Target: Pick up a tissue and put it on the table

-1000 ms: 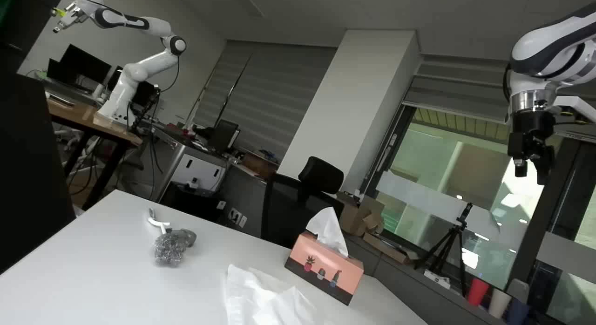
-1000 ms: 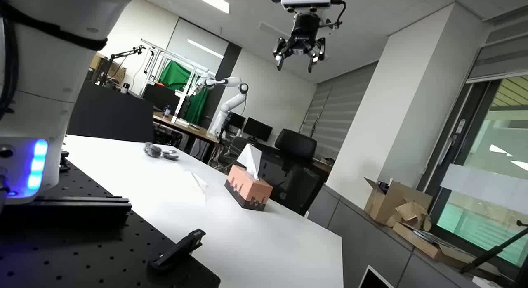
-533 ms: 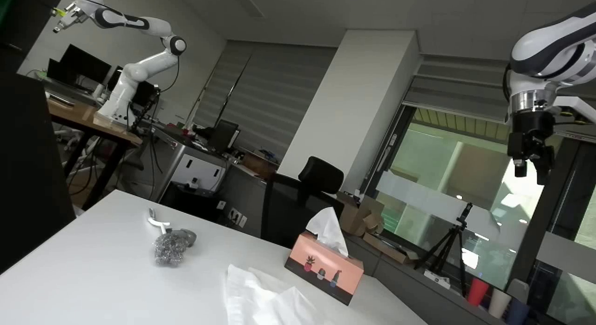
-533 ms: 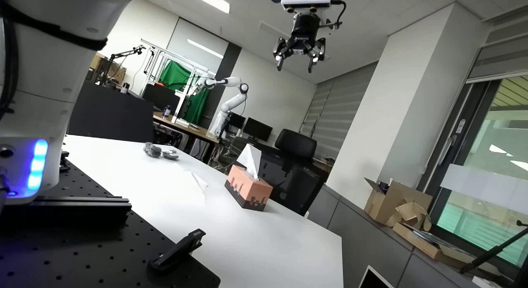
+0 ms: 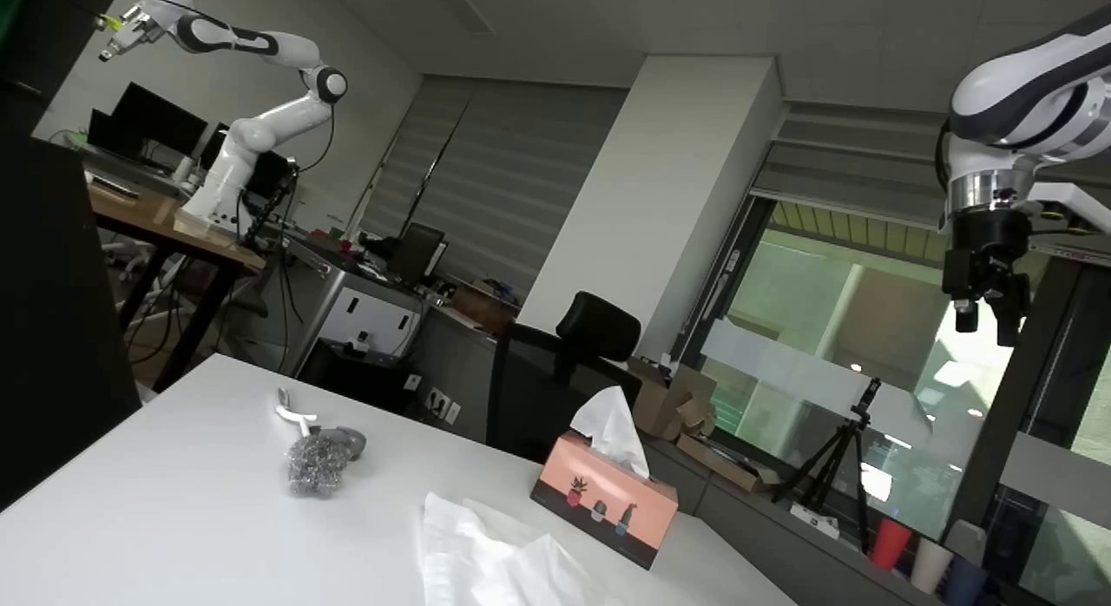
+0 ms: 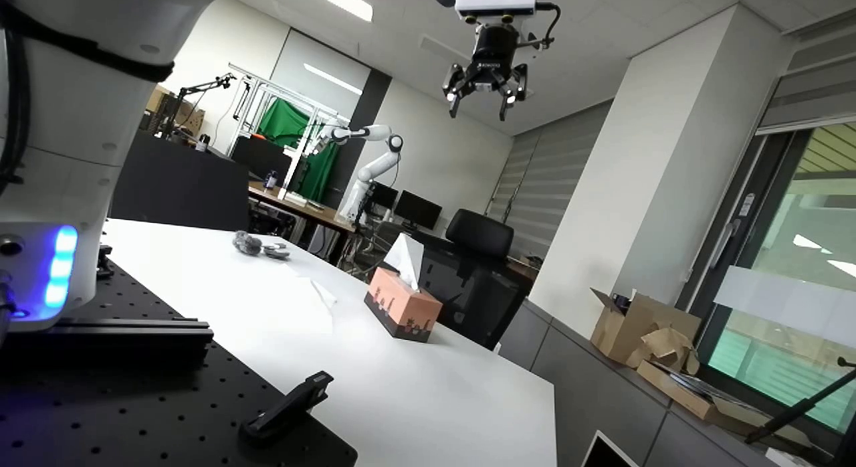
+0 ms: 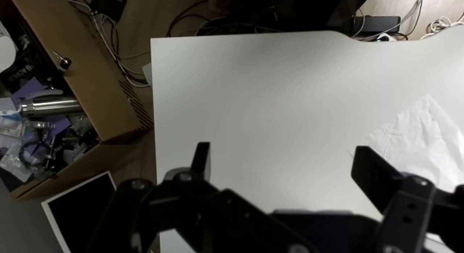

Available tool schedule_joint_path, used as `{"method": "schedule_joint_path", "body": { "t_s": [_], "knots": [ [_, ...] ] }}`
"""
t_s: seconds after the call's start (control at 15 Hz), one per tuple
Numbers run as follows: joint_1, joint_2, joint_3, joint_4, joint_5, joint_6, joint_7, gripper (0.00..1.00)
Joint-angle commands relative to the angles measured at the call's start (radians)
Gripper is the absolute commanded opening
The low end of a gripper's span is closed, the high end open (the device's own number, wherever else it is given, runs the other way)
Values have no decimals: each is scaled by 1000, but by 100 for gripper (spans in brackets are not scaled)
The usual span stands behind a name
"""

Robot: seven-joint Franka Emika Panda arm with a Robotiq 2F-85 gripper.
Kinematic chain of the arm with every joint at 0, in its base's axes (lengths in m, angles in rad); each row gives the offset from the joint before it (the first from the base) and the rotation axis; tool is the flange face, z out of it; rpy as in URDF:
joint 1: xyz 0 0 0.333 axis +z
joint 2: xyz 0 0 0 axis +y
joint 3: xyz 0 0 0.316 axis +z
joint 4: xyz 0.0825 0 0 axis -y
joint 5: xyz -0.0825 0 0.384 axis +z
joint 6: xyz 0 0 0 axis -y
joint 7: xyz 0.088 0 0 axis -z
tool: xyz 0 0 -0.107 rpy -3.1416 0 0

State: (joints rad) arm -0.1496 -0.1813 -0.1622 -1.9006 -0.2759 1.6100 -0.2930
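A pink and dark tissue box stands near the table's edge in both exterior views. A white tissue sticks up from its top, also in an exterior view. A loose crumpled tissue lies flat on the white table beside the box; it shows at the right of the wrist view. My gripper is open and empty, high above the table, fingers down, in both exterior views. In the wrist view, bare tabletop shows between the fingers. The box is out of the wrist view.
A grey fuzzy item with a handle lies on the table, also in an exterior view. A black clamp-like object sits at the black base plate's edge. A black chair stands behind the table. A cardboard box stands beyond the table's edge.
My gripper has moved down very slightly and stays open. The tissue box, its tissue and the loose tissue have not moved.
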Motion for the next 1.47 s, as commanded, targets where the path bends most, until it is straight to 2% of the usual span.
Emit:
{"method": "schedule_joint_path", "body": {
  "t_s": [0.0,0.2,0.47,0.73,0.93,1.27,1.33,1.4],
  "knots": [
    [1,51,-6,-8,5,106,62,100],
    [2,129,-1,-9,33,237,120,100],
    [8,294,15,34,70,391,342,100],
    [50,518,29,174,76,405,596,100],
    [96,683,21,324,104,406,768,100],
    [121,853,15,586,250,367,934,100],
    [128,796,14,452,214,426,861,100],
    [129,818,15,496,231,418,879,100]
  ]
}}
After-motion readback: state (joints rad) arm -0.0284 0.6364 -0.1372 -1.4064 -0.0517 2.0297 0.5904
